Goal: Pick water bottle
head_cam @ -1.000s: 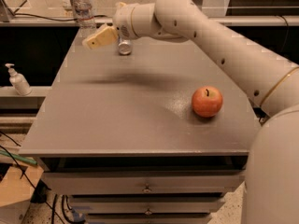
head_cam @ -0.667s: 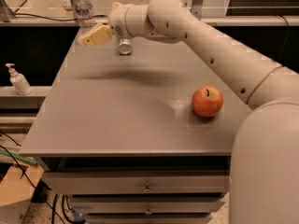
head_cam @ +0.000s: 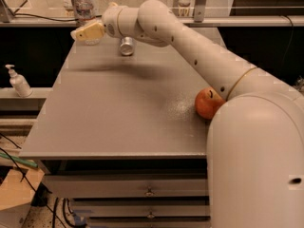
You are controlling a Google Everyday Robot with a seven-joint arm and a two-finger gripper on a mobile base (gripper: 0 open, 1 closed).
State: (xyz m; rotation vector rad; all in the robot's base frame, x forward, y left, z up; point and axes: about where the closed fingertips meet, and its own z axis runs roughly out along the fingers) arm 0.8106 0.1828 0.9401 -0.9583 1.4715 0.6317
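Claw, open and empty, hovers near water bottle, its label unreadable.

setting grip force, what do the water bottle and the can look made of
The water bottle: clear, ribbed, see-through walls, so probably thin plastic. The can: shiny silver, likely metal. The gripper hovers just in front of the bottle.

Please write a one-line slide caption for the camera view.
Gripper in front of the water bottle at the far left of the table, a can beside it.
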